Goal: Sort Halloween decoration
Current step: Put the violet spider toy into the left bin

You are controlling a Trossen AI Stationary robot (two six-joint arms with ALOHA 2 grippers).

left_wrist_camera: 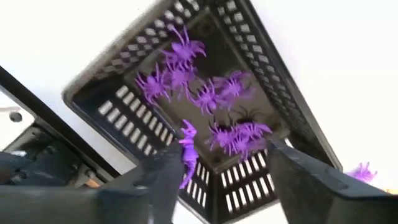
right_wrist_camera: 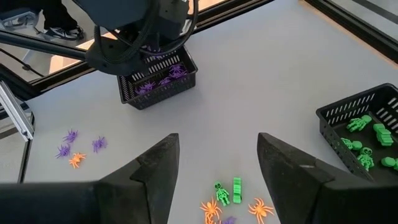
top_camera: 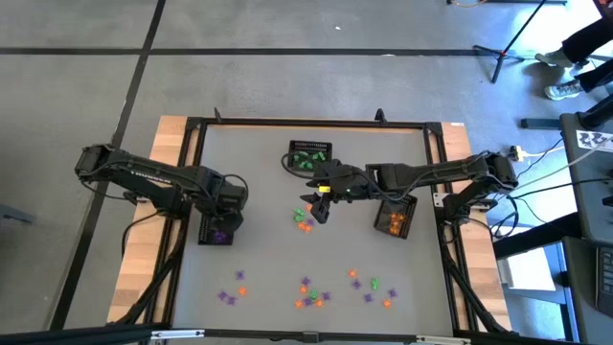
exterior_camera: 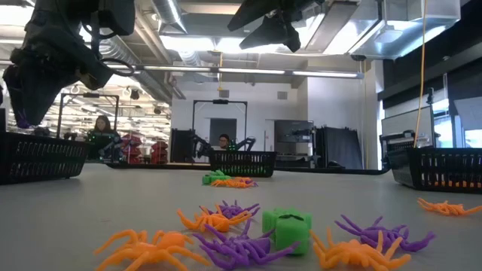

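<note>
L gripper [left_wrist_camera: 217, 180] is hovering over the purple basket [left_wrist_camera: 124, 106], fingers wide, a purple trinket [left_wrist_camera: 188, 152] dangling off one finger [left_wrist_camera: 155, 180] — it may stick there or drop outside the rim. R gripper [right_wrist_camera: 214, 168] is hanging spread and empty above the mid-frame pile [top_camera: 305, 220]; the trinkets are tiny and clumped, so it could miss or grab two colours. More are lying lower centre [top_camera: 311, 292].

Two dark arms, black cables, blunt dark fingers [right_wrist_camera: 155, 165].

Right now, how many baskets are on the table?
3: one with purple pieces under the left end effector, one with green pieces at the far middle, one with orange pieces on the right.
</note>
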